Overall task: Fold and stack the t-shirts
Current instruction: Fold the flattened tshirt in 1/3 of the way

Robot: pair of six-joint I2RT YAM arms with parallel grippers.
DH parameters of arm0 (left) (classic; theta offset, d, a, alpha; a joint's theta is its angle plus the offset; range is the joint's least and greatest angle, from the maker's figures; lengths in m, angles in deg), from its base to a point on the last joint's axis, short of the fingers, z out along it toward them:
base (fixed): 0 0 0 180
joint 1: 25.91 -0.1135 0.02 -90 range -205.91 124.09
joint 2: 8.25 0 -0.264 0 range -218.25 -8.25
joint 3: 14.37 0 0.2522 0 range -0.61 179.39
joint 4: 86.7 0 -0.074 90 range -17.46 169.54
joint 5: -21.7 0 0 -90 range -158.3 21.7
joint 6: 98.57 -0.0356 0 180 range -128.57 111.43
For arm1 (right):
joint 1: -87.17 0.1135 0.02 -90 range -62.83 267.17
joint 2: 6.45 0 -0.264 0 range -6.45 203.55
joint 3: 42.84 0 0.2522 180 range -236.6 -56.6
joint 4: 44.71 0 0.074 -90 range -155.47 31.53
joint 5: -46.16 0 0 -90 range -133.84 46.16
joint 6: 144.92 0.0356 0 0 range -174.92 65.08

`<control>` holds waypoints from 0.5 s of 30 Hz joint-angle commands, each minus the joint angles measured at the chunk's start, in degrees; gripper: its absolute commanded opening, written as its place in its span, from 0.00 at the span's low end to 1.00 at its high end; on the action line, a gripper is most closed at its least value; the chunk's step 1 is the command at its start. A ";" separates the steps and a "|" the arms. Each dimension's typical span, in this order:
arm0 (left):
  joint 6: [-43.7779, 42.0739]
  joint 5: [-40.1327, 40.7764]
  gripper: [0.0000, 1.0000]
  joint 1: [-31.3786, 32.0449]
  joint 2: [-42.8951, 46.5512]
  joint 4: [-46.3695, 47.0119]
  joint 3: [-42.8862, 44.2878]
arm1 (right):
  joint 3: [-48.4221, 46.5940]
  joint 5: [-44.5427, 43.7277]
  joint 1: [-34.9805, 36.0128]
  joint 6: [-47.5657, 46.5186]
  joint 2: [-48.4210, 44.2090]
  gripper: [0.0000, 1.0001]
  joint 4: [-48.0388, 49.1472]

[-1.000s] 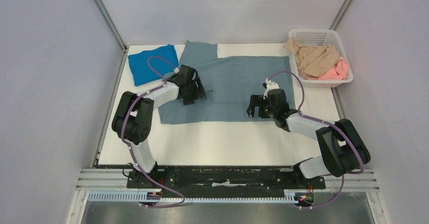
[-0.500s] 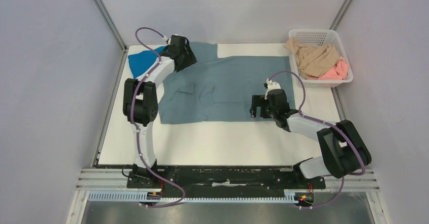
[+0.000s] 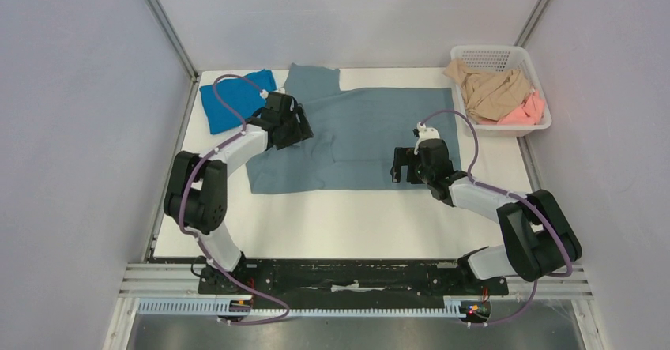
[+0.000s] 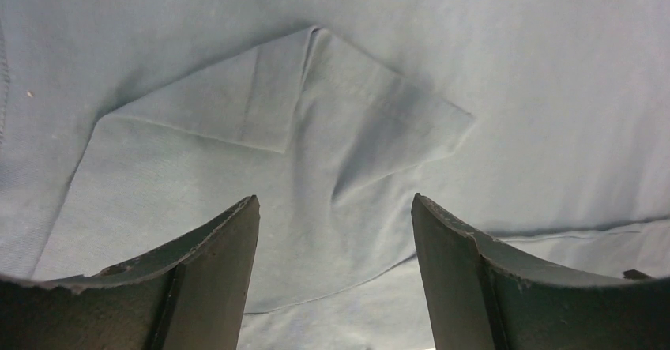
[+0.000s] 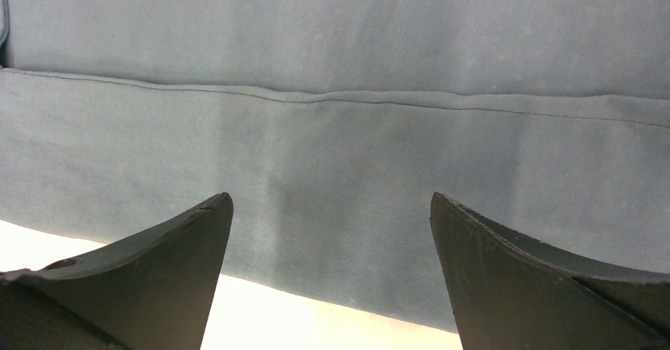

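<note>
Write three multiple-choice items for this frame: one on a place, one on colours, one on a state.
1. Where does the bright blue t-shirt lie?
A. At the near right corner
B. At the far left corner of the table
C. In the middle

2. Which colours are the shirts in the basket?
A. Green and white
B. Black and red
C. Tan and pink

3. How do the left gripper and the right gripper stand over the grey-blue t-shirt?
A. Both open, holding nothing
B. Both shut on cloth
C. Left shut, right open

Key:
1. B, as the top view shows it folded by the far left edge.
2. C, since a tan shirt and a pink shirt fill the basket.
3. A, as each wrist view shows fingers wide apart with only flat cloth between.
</note>
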 commanded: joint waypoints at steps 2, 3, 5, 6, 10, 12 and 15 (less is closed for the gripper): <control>0.04 1.61 0.76 -0.56 -7.04 2.11 4.02 | -0.98 -0.79 0.06 0.15 -0.59 0.98 2.38; -0.34 2.22 0.76 -0.77 -8.71 1.37 5.57 | -0.97 -0.80 0.05 -0.01 -0.50 0.98 2.34; -1.22 2.59 0.76 -1.30 -11.08 1.88 8.81 | -0.93 -1.14 0.06 -0.52 -0.33 0.98 1.97; -1.95 2.97 0.76 -1.61 -12.04 3.23 9.95 | -0.84 -1.51 0.02 -0.59 -0.37 0.98 1.84; -2.77 3.93 0.75 -3.64 -18.48 -0.39 20.63 | -0.88 -3.54 0.06 -1.05 -0.69 0.98 0.81; -2.90 6.23 0.75 -4.78 -20.81 -1.91 26.45 | -0.80 -4.11 0.06 -1.25 -1.09 0.98 0.52; -2.25 5.87 0.75 -6.32 -22.68 -6.55 33.18 | -0.89 -5.01 0.00 -1.54 -1.38 0.98 -0.06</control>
